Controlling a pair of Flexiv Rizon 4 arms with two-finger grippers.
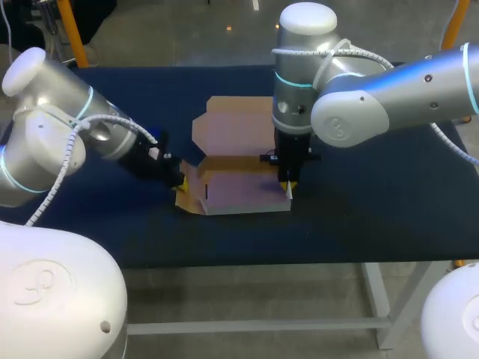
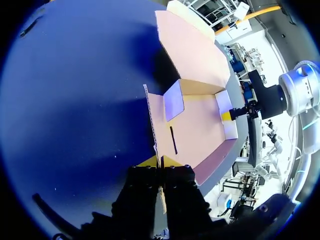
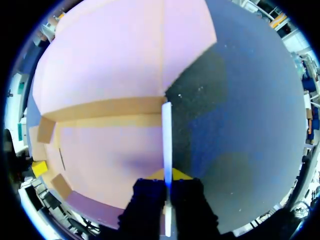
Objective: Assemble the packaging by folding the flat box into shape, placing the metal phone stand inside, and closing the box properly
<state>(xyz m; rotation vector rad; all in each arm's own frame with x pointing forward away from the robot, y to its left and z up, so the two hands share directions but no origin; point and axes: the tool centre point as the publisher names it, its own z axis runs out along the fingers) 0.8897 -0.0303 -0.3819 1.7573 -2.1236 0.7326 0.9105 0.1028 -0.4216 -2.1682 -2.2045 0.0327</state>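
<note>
A dark blue table (image 1: 374, 209) seen from above, with a brown cardboard box (image 1: 239, 193) near its middle, partly folded into shape. The box is a shallow open tray. Its front wall and right end wall stand up, and its inside is bare cardboard. The lid (image 1: 232, 123) is open and lies back flat on the table on the far side, attached along the tray's rear edge.

The left arm (image 1: 67, 138) comes in from the left. The left gripper (image 1: 179, 183) is at the box's left end. In the left wrist view its two yellow tips are drawn in almost together, one on each side of the thin cardboard flap (image 2: 152, 125) at that end, pinching the flap's edge. Ahead of it a small inner flap (image 2: 174, 100) stands at the rear corner, and a short dark slit (image 2: 173, 140) shows in the box floor.

The right arm (image 1: 389, 93) comes in from the right and bends straight down over the box's right end. The right gripper (image 1: 288, 188) points down at the right end wall (image 3: 166, 135). In the right wrist view that wall shows as a thin pale edge running away from the gripper, with a yellow tip pressed close on each side, so the jaws are nearly closed and grip the wall. The box's inside lies to one side of that wall and bare table to the other.
</note>
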